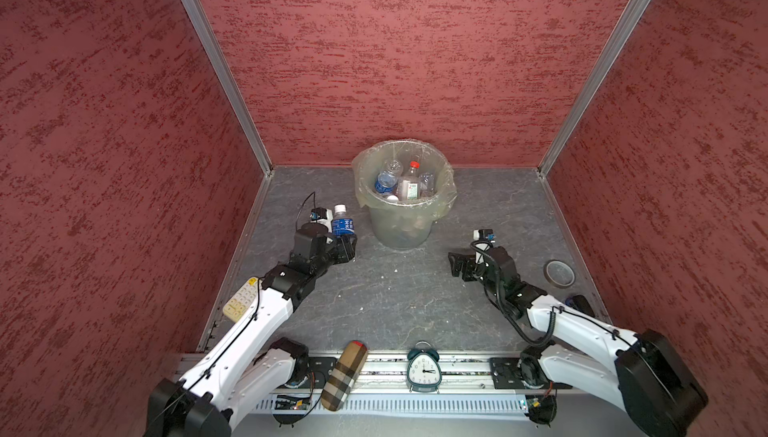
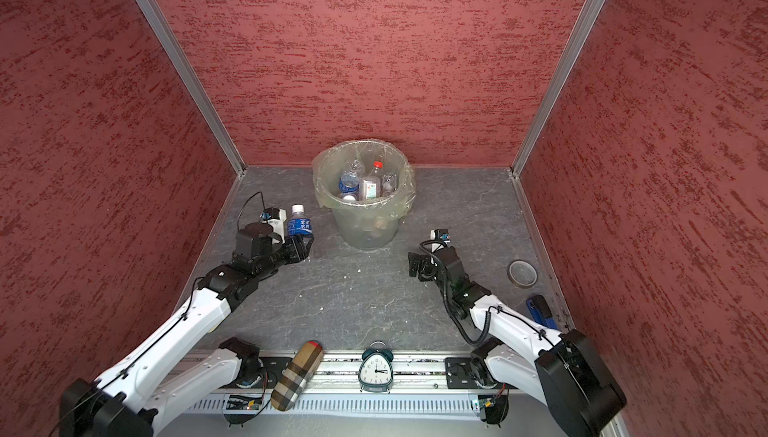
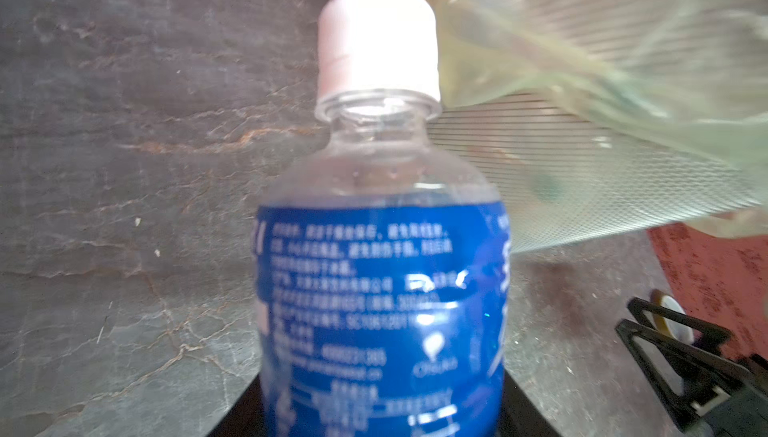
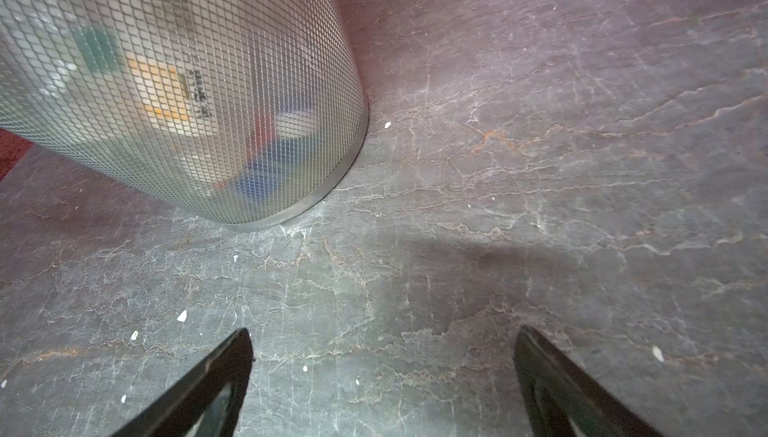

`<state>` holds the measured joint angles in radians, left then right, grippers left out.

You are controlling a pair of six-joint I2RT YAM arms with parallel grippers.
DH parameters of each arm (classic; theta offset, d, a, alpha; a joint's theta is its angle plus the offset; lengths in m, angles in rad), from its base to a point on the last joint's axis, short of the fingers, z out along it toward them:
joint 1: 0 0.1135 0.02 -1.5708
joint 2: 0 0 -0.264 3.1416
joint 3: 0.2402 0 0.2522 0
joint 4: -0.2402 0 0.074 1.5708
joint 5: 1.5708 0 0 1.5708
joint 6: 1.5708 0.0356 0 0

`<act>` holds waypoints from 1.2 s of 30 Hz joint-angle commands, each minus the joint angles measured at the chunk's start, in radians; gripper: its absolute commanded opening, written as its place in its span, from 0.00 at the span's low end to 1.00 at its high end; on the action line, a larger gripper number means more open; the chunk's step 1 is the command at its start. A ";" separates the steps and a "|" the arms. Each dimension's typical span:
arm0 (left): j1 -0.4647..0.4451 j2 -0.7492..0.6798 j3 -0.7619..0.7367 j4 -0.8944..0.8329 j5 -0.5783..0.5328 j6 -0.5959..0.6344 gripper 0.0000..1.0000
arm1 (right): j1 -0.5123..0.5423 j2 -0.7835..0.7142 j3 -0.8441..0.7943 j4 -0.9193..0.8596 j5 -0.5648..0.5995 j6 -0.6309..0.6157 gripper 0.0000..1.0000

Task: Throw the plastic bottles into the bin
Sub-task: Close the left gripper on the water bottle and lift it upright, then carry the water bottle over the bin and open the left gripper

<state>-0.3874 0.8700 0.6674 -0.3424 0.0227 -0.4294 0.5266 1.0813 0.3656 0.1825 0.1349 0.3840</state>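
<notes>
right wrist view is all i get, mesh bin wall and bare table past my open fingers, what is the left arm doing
observer: The left gripper is closed around the lower body of a blue-label bottle, white cap up, to the left of the bin in both top views.
operator: any other bottles lying loose
observer: None that I can see. That one is the only bottle outside the bin.
operator: how full is the bin
observer: Several bottles show inside, all below the rim, among them a red-capped bottle.
</notes>
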 commanded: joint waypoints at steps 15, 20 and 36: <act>-0.192 -0.294 0.046 -0.115 -0.087 0.048 0.52 | -0.008 -0.017 0.019 0.044 0.030 -0.022 0.99; -0.205 -0.291 0.106 -0.131 -0.090 0.060 0.52 | -0.008 -0.023 0.017 0.040 0.035 -0.023 0.99; -0.157 0.278 0.601 0.129 0.019 0.188 0.47 | -0.008 -0.006 0.030 0.035 0.028 -0.026 0.99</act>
<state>-0.5739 1.0149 1.1545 -0.3370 -0.0124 -0.2878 0.5266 1.0698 0.3656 0.1982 0.1440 0.3656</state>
